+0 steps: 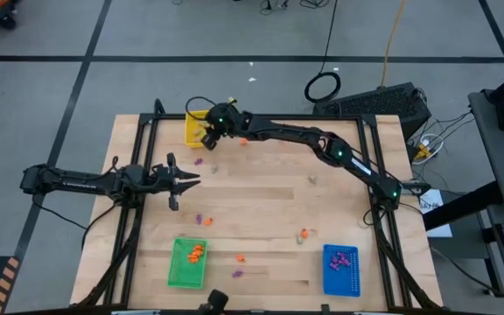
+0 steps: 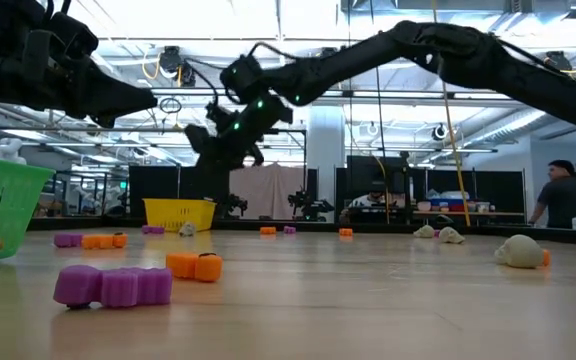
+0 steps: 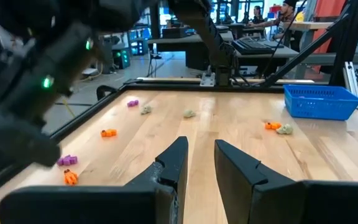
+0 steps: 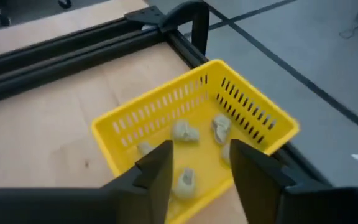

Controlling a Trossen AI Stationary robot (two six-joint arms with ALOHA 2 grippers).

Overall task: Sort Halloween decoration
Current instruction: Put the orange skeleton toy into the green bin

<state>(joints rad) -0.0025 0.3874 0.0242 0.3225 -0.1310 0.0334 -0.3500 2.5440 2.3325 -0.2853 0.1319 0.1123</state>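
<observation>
Many tiny trinkets (image 1: 201, 219) lie scattered over the tabletop (image 1: 261, 188), loose ones running from about 11 o'clock by the yellow tray (image 1: 195, 128) down through the middle to 6 o'clock, in orange, purple and beige-grey. Some are already sorted: orange in the green tray (image 1: 187, 262) at 7 o'clock, purple in the blue tray (image 1: 340, 269) at 5 o'clock, beige-grey ones (image 4: 184, 132) in the yellow tray. Each looks very light and stiff, probably hard plastic with lumpy outlines, so it should take a firm pinch without harm but could skid or flick away on the smooth wood if caught off-centre. My judgement is to take one across its narrowest waist, jaws straddling it squarely and reaching right down to the wood; the purple piece (image 2: 114, 285) in the low view looks long and lobed, so grip it across its short side. The right gripper (image 4: 199, 163) hangs over the yellow tray at 11 o'clock, jaws apart and holding nothing I can see. The left gripper (image 1: 186, 179) waits at 9 o'clock, jaws a little apart and empty.
</observation>
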